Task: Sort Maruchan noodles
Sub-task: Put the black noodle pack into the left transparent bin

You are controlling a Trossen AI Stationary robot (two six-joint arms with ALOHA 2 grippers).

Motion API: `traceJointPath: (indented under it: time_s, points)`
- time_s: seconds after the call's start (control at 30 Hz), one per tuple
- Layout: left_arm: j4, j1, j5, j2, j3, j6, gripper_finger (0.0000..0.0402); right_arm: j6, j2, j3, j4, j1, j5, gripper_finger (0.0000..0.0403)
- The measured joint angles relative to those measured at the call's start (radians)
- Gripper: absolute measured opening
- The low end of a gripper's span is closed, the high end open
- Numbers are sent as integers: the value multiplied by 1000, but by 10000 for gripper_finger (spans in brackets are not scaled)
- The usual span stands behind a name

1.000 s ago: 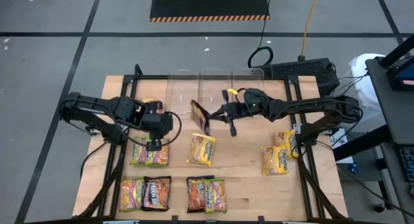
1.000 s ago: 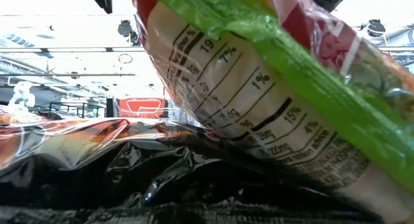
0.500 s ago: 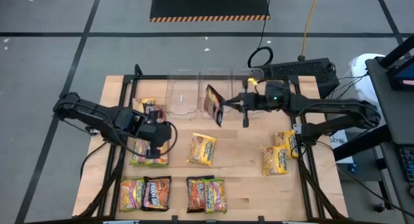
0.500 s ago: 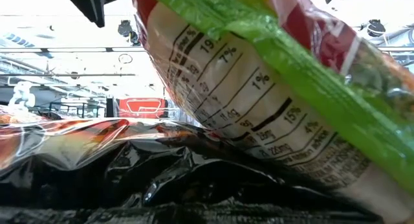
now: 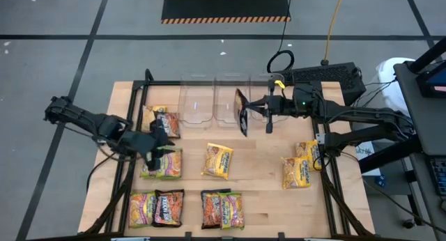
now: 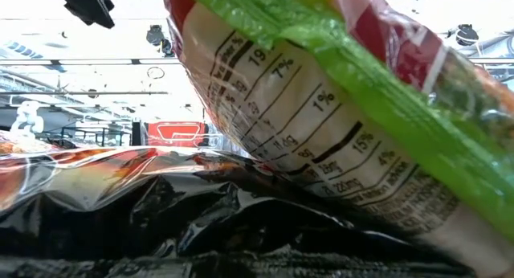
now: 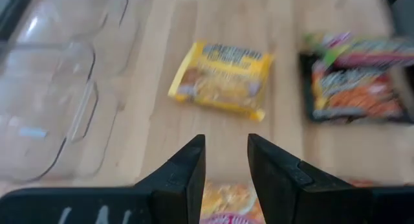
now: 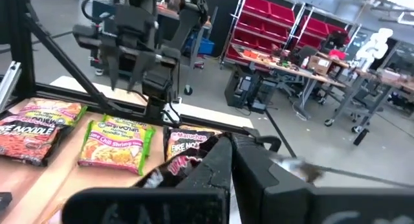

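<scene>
Noodle packets lie across the wooden table (image 5: pixel 265 199): a yellow one (image 5: pixel 218 161) in the middle, lime-green ones (image 5: pixel 162 164) at the left, and a row along the near edge (image 5: pixel 188 209). My right gripper (image 5: pixel 251 110) is shut on a black packet (image 5: pixel 242 113), up over the clear bins (image 5: pixel 209 102) at the far side. My left gripper (image 5: pixel 158 145) hangs open above the lime-green packets, nothing between its fingers (image 7: pixel 191 167). The left wrist view shows the yellow packet (image 7: pixel 221 78) ahead of it. My right gripper pinches the black packet between its two fingers at one edge (image 8: pixel 184 164), coming level from the table's right side. The packet stands on edge, lifted clear of the table, its length running from the near side to the far side. The fingers hide the exact spot.
Two yellow packets (image 5: pixel 300 166) lie at the right by the frame rail. A black and a yellow packet (image 5: pixel 164 121) lie at the far left beside the bins. Packets (image 6: pixel 321 133) right at the lens fill the low view. Bare wood shows between the middle and right packets.
My right gripper has carried the black packet up, toward the far edge and rightward, from over the table's middle to over the bins, staying shut. My left gripper has drawn back toward the table's left edge and sunk a little, staying open.
</scene>
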State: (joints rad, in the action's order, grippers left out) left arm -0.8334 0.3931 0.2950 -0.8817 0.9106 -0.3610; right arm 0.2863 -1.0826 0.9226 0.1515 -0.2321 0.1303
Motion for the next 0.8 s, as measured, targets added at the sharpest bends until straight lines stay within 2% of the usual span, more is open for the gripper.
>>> traceJointPath:
  time_s: [0.23,0.43,0.57,0.8]
  points:
    - [86,71,71,189,-101,-7,122,-23,0,0,10,-11,0,0]
    - [121,109,75,294,-153,19,122,-43,-20,0,40,-11,1,0]
    - [162,131,74,366,-195,50,122,-58,-53,0,123,-11,5,0]
    - [194,149,74,455,-249,74,122,-80,-156,31,233,-23,84,0]
